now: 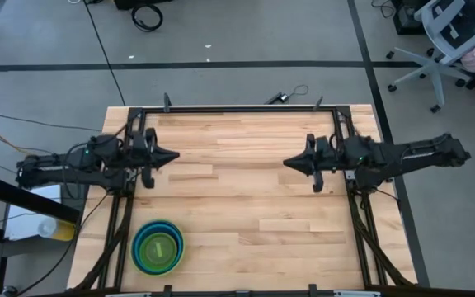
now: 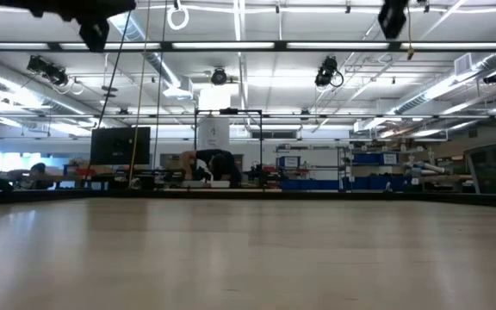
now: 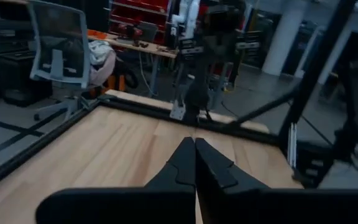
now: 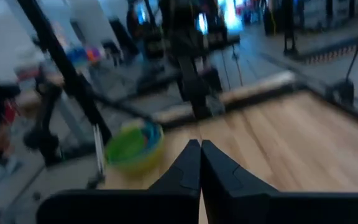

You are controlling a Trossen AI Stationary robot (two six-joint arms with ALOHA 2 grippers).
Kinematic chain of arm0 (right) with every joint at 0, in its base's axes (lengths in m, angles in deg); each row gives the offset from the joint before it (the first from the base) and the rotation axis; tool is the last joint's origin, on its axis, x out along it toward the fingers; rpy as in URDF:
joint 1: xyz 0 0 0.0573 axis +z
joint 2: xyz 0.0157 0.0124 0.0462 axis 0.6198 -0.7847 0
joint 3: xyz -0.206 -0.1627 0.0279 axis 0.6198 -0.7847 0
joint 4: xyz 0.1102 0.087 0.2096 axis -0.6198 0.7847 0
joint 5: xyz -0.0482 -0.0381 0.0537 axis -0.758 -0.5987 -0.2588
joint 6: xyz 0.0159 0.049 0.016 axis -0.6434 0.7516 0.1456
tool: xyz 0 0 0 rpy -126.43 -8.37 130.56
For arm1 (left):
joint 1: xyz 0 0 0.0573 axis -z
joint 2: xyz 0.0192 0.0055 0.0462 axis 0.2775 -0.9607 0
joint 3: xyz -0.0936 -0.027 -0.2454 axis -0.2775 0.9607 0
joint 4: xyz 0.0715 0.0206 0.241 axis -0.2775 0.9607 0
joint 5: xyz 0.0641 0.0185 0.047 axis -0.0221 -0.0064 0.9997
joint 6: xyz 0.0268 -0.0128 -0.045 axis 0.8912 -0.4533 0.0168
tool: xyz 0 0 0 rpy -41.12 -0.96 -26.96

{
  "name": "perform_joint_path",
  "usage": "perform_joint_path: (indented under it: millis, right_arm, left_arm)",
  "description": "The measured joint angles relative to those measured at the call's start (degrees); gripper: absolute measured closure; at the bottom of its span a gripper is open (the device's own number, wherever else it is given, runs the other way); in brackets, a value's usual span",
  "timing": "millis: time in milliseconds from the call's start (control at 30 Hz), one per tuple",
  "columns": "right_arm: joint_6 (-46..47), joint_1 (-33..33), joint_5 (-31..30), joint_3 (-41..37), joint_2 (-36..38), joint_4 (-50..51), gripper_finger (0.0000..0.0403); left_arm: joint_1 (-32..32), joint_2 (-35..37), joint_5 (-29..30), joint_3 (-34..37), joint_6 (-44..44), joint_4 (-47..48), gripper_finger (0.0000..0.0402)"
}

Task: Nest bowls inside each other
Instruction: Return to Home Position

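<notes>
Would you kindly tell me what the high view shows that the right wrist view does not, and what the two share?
Only the high view: both arms whole, with the left gripper and right gripper pointing at each other across the table, and the nested bowls seen from above as rings, lime-green outermost with blue inside.
Only the right wrist view: the right gripper's jaws close up, shut tip to tip.
Both: the nested bowls near the table's edge on the left arm's side, and the wooden table.
</notes>
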Motion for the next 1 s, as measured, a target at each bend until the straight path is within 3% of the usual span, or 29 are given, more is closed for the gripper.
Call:
perform_joint_path:
  millis: [133, 367, 567, 700, 1000]
  right_arm:
    - [-0.75, -0.36, 0.91, -4.22, 4.14, 3.24, 0.0394]
    - [-13.05, -0.66, -0.09, -10.18, 15.87, 3.34, 0.0398]
    - [-9.09, -1.9, 0.52, -19.23, 23.78, 0.16, 0.0398]
    - [-8.35, -1.89, 1.21, -24.93, 25.34, -5.08, 0.0399]
    - [-5.64, -1.91, 2.03, -30.65, 33.22, -6.52, 0.0399]
  left_arm:
    - [0.21, 3.32, -2.34, 4.72, 0.69, -0.33, 0.0401]
    - [0.2, 11.52, -3.5, 10.53, 4.65, -0.52, 0.0401]
    - [0.21, 17.1, -3.49, 17.73, 2.08, -1.21, 0.0401]
    - [0.21, 19.12, -3.24, 22.21, 0.64, -7.11, 0.0401]
    - [0.14, 24.91, -0.85, 23.25, 2.39, -3.75, 0.0401]
